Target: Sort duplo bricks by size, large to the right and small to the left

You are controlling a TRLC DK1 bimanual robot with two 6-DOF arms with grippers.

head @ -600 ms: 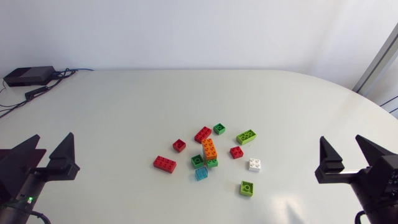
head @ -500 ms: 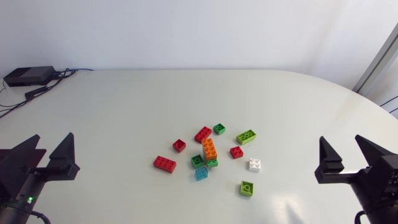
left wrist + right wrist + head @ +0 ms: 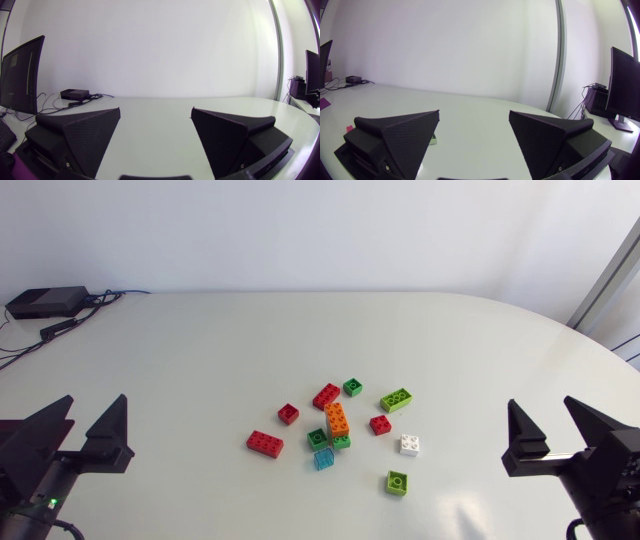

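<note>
White table (image 3: 200, 350) fills the view from above. The duplo bricks sit in a loose bunch just below and right of the middle of the frame. A long orange brick (image 3: 337, 420) lies in the heart of the bunch. Two small green bricks (image 3: 317, 439) touch its lower end, and a small blue brick (image 3: 323, 459) lies just under them. A big red brick (image 3: 265, 443) lies at the left side of the bunch, with a small red brick (image 3: 288, 414) near it, higher up. Another big red brick (image 3: 326, 396) and a small green one (image 3: 352, 387) lie at the top. On the right side are a big lime brick (image 3: 397, 400), a small red one (image 3: 380, 425) and a small white one (image 3: 409, 444). A small lime brick (image 3: 397, 482) sits lowest, a little apart.

The left gripper (image 3: 97, 400) is at the lower left of the frame, well away from the bricks. Its fingers are spread apart and hold nothing. The right gripper (image 3: 540, 404) is at the lower right, also spread apart and holding nothing.

A black box (image 3: 45, 302) with cables rests at the upper left.
</note>
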